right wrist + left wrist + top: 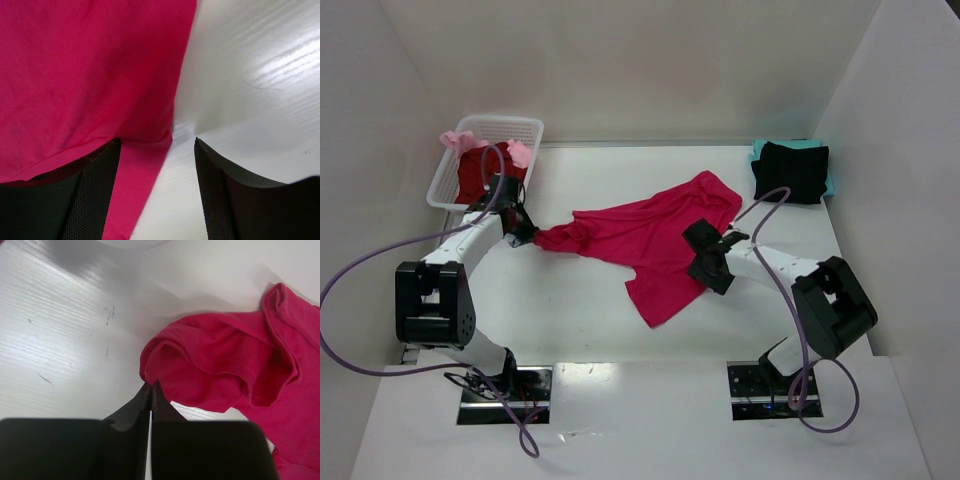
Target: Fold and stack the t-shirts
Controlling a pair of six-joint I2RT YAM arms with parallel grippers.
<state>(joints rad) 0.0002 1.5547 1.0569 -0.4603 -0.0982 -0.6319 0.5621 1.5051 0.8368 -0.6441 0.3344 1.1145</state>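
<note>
A crimson-pink t-shirt [650,235] lies rumpled and stretched across the middle of the table. Its left end is drawn to a point at my left gripper [525,232], which is shut on that bunched edge [151,385]. The shirt [225,370] folds up just beyond the tips. My right gripper [698,252] is low at the shirt's right side and stands open [156,140]. The cloth's edge [150,165] runs between its fingers, with the left finger over the cloth and the right over bare table. A black t-shirt [790,172] lies folded on a teal one [760,150] at the back right.
A white lattice basket [500,122] stands at the back left, close behind my left gripper. It holds a dark red t-shirt [475,175] and a pale pink one [455,140]. White walls close in the table on three sides.
</note>
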